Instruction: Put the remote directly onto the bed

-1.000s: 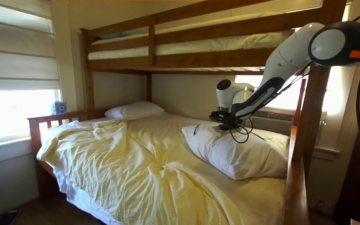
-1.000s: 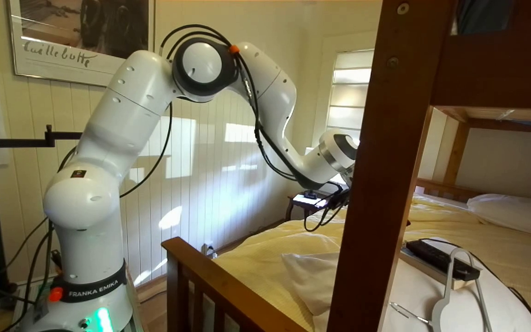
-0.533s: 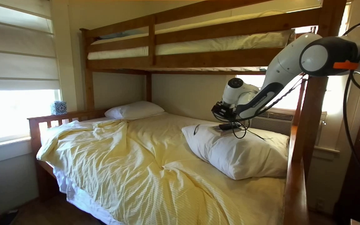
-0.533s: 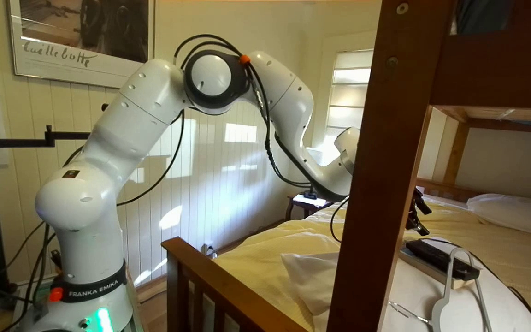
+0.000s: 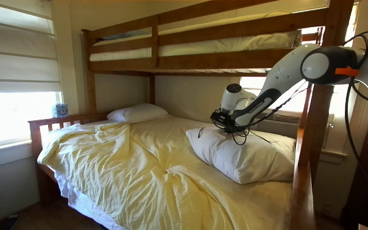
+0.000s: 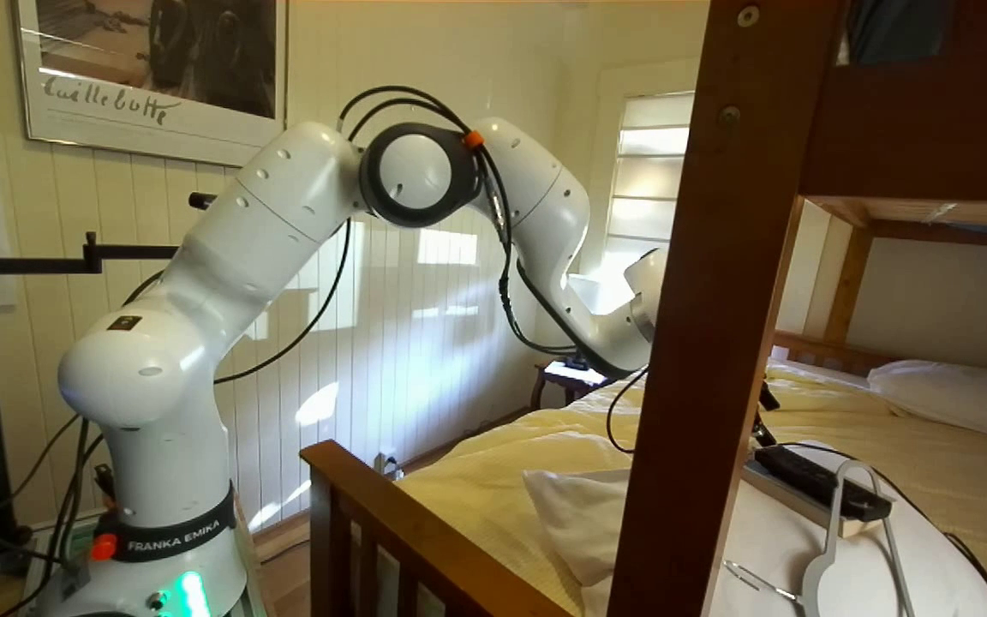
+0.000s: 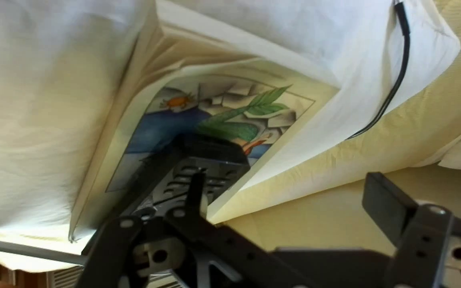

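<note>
Black remote (image 6: 812, 480) lies on a book (image 7: 194, 104) (its artwork (image 7: 234, 116): wrist view only), pincer (image 7: 290, 196) spread.

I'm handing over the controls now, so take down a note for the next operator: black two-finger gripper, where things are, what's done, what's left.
The black two-finger gripper is open, holding nothing.
The slim black oblong remote control lies on a flat book with a colourful illustrated cover, atop a plump white pillow; in the wrist view the gripper partly covers the remote, contact unclear.
Destination: the wide, yellow-sheeted wooden lower bunk bed.
Done: gripper positioned at the remote; nothing picked up yet.
Left: grip the remote, lift it off the book, lay it directly on the bed, not the pillow, and release.
</note>
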